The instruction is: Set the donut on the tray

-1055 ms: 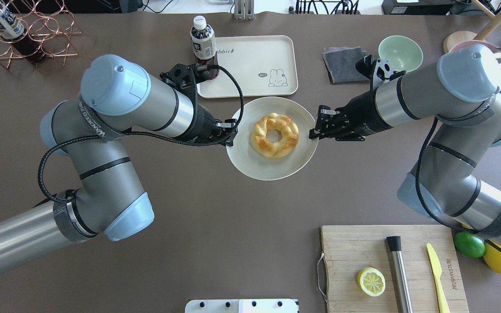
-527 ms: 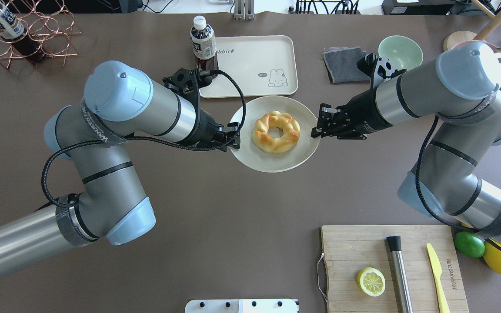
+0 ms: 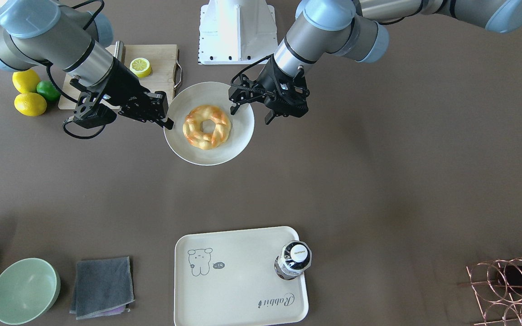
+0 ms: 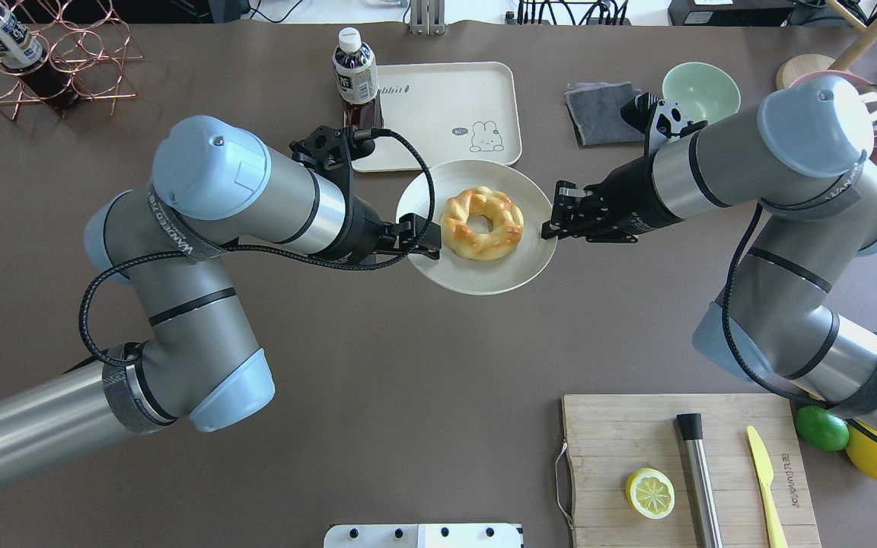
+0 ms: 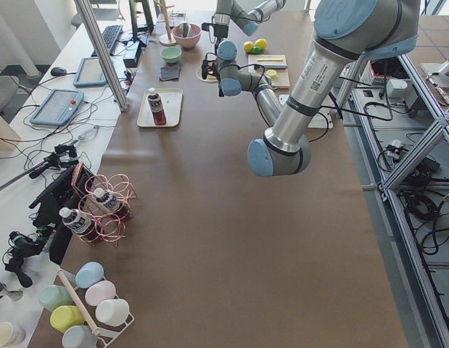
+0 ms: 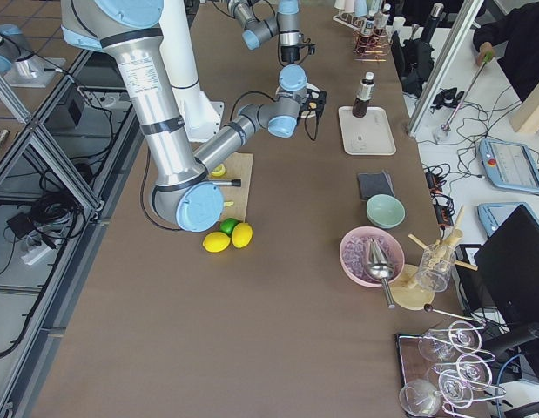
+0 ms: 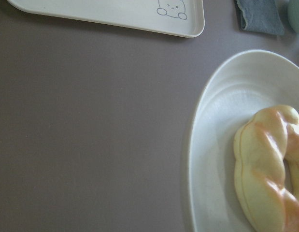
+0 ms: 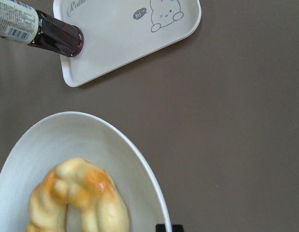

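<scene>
The golden braided donut (image 4: 482,223) lies on a round white plate (image 4: 476,279), also in the front view (image 3: 206,127). My left gripper (image 4: 425,239) is open at the plate's left rim and my right gripper (image 4: 553,221) is shut on its right rim. Only the right gripper holds the plate above the table. The cream rabbit tray (image 4: 446,99) lies just beyond the plate; in the overhead view the plate's far rim overlaps the tray's near edge. The wrist views show the donut (image 7: 270,164) (image 8: 77,198) and the tray (image 7: 115,12) (image 8: 125,38).
A dark drink bottle (image 4: 355,76) stands on the tray's left corner. A grey cloth (image 4: 602,113) and green bowl (image 4: 701,91) lie right of the tray. A wooden cutting board (image 4: 682,464) with a lemon half is front right. A copper wire rack (image 4: 50,61) stands back left.
The plate with the donut has hardly moved; its far rim is still at the tray's near edge in the overhead view.
</scene>
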You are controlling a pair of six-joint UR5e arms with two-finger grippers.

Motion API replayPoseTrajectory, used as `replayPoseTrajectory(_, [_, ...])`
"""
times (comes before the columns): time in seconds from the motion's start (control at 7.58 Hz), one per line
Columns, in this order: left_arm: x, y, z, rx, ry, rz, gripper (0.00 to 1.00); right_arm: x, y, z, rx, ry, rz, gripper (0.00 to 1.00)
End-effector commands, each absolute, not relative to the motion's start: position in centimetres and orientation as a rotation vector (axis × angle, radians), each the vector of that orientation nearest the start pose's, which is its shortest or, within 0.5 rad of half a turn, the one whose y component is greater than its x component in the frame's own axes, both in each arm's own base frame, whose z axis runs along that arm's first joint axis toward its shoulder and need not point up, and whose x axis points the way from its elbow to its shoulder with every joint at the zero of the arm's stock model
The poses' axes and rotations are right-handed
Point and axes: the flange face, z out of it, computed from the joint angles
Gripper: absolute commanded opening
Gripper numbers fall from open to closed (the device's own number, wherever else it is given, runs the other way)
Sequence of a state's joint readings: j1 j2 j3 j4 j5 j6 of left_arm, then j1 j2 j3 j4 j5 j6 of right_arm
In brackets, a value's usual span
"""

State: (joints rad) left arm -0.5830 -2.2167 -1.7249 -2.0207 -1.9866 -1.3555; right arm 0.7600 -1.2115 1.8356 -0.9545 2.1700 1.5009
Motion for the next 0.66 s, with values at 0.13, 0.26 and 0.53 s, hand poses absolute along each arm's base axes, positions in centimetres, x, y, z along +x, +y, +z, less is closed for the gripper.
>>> replayPoseTrajectory(0.13, [48.2,-44.3,15.5,0.152,1.27,-0.078,0.98,-36.4,-46.2,27.5,0.041,-1.263,0.224,0.0])
replayPoseTrajectory(0.26, [47.7,-44.8,15.4,0.154,1.27,-0.086,0.98,-37.4,-45.9,27.5,0.057,-1.243,0.234,0.0])
replayPoseTrajectory(0.53, [47.4,-45.2,15.5,0.154,1.27,-0.093,0.98,-38.3,-45.7,28.7,0.064,-1.206,0.229,0.0])
